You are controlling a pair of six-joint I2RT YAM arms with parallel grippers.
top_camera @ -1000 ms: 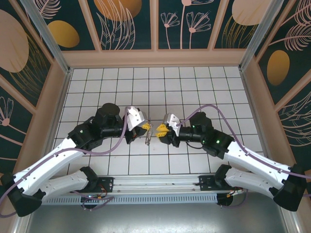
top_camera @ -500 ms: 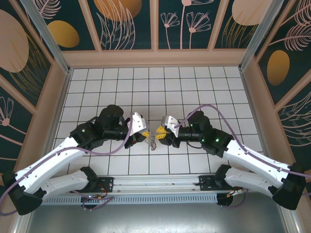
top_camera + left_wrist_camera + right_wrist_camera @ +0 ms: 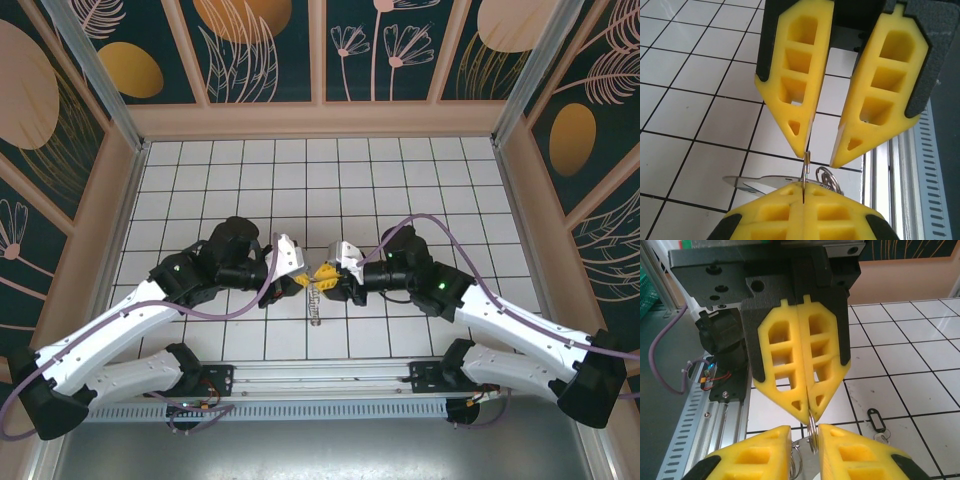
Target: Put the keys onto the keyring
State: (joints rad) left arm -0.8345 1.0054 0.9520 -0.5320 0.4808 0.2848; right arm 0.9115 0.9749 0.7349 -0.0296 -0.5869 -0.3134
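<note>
Now pinching mid-air, centre

Gripping the keyring point(image 3: 812, 432) in the fully shut left hand point(image 3: 302, 281) above the bench point(image 3: 400, 180). Flanking its ring with the right hand point(image 3: 326, 274), narrowly parted. Leaving the keys point(image 3: 875, 418) hanging in the air, just by both.

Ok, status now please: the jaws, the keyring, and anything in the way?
Left gripper shut on the keyring. Right gripper jaws open around it. Keys hang in the air at the grippers. No obstruction seen.
</note>
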